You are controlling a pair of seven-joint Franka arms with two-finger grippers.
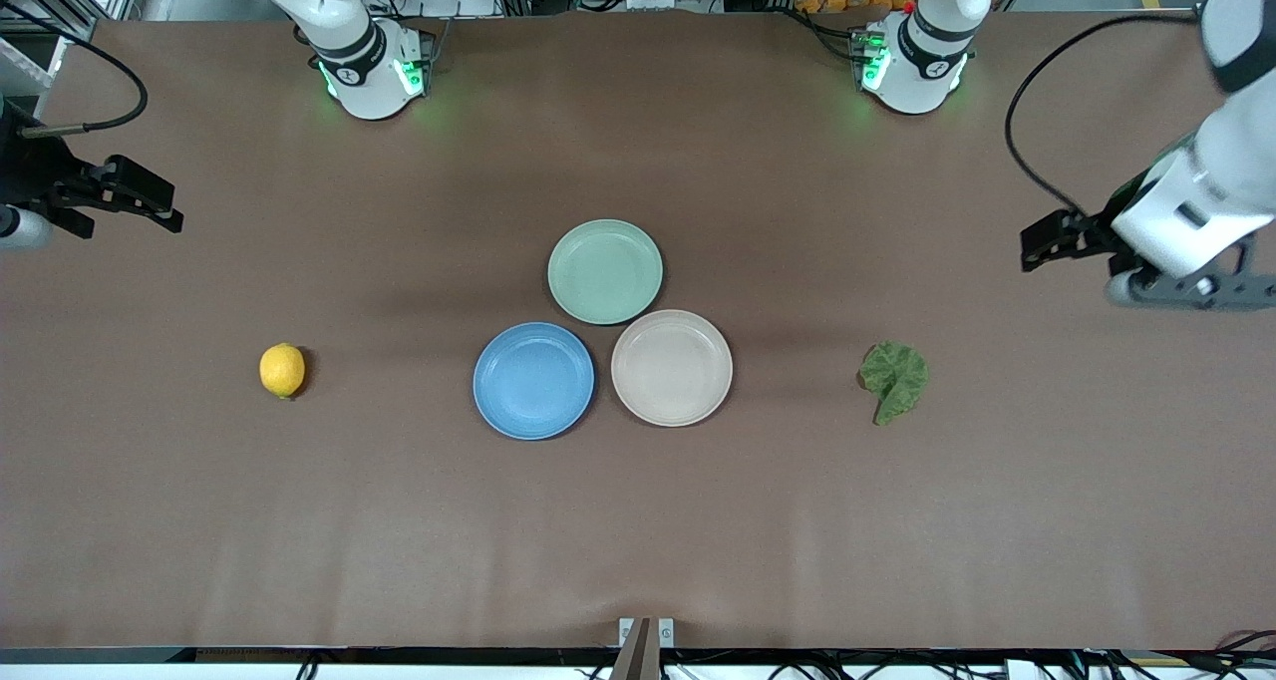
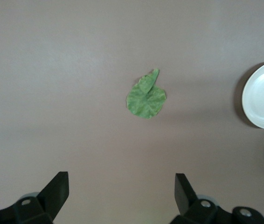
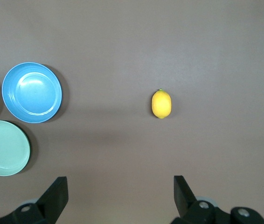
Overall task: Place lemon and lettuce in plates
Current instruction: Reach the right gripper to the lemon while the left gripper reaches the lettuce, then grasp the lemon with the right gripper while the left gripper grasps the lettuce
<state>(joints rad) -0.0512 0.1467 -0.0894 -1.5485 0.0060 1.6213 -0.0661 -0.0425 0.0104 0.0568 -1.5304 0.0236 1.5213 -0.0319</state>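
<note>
The yellow lemon (image 1: pixel 282 370) lies on the table toward the right arm's end; it also shows in the right wrist view (image 3: pixel 161 103). The green lettuce leaf (image 1: pixel 894 379) lies toward the left arm's end and shows in the left wrist view (image 2: pixel 145 97). The blue plate (image 1: pixel 533 380) and the beige-pink plate (image 1: pixel 671 367) sit side by side at the middle, both empty. My left gripper (image 2: pixel 121 191) is open and empty, held high over bare table near the lettuce (image 1: pixel 1047 239). My right gripper (image 3: pixel 120 193) (image 1: pixel 150 201) is open and empty, high over bare table near the lemon.
A pale green plate (image 1: pixel 605 270) sits empty, touching the other two plates and farther from the front camera than they are. A brown cloth covers the table (image 1: pixel 638 520). The arm bases stand along the table's edge farthest from the front camera.
</note>
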